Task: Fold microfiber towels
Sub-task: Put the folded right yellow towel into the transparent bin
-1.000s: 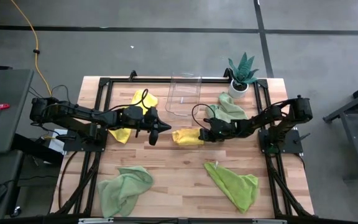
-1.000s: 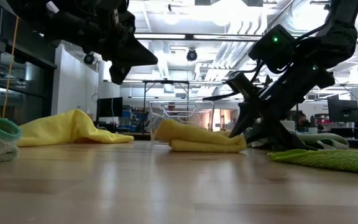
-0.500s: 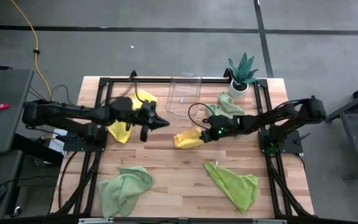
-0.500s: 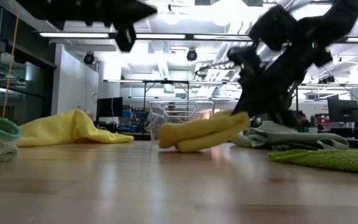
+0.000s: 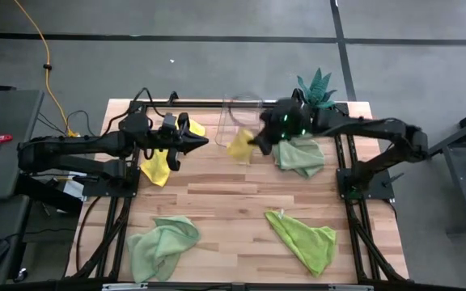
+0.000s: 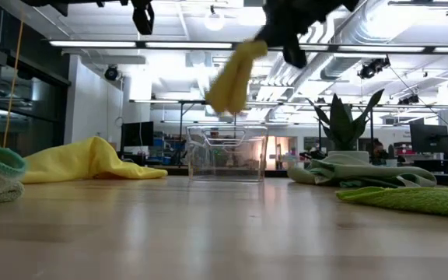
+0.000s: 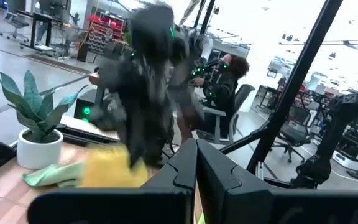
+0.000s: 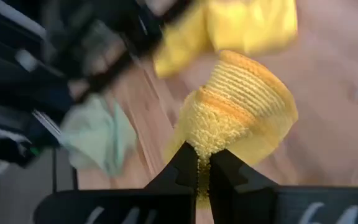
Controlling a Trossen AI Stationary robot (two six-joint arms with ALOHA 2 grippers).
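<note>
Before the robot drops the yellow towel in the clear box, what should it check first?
1. Grip: the right end effector is pinched shut on the folded yellow towel. Ok.
2. Towel off the table: in the low view it hangs in the air above the clear bin. Ok.
3. Towel lined up over the bin: the high view shows it at the bin's front edge, not clearly over the opening. Cannot tell.
4. Bin free inside: nothing shows through its walls. Ok.
5. Left end effector out of the way: it hovers left of the bin, shut and holding nothing. Ok.
6. Potted plant clear of the right arm: close behind it. Cannot tell.
</note>
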